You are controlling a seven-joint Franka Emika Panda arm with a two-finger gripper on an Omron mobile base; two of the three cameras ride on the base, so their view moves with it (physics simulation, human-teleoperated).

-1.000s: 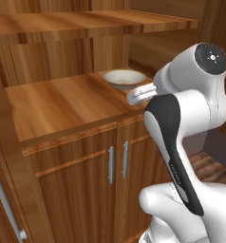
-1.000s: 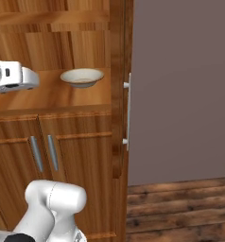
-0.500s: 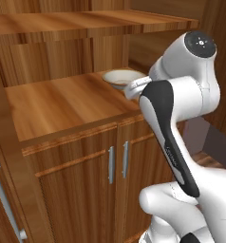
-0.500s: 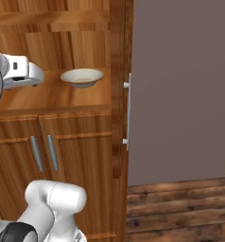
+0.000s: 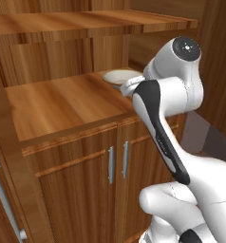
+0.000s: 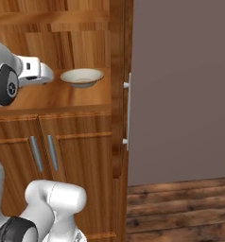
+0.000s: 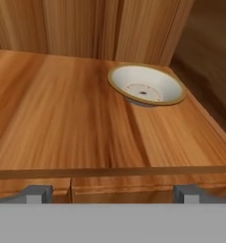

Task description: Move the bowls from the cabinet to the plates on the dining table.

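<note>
Left base: 1 beige bowl [image 5: 118,76] on cabinet [image 5: 62,102] shelf, partly behind my arm. Right base: bowl beside my wrist, plus open door's bar handle [image 6: 128,111]. Hand: my gripper [image 7: 112,193] open, empty, short of the bowl; 2 fingertips [image 7: 35,192].

The cabinet [image 5: 62,102] ahead of the gripper is warm brown wood with streaky grain and a soft satin sheen on its shelf. The beige bowl [image 7: 146,85] beyond the fingertips looks like smooth glazed ceramic with a brown rim. The door handles [image 5: 117,162] below are matt grey metal.
</note>
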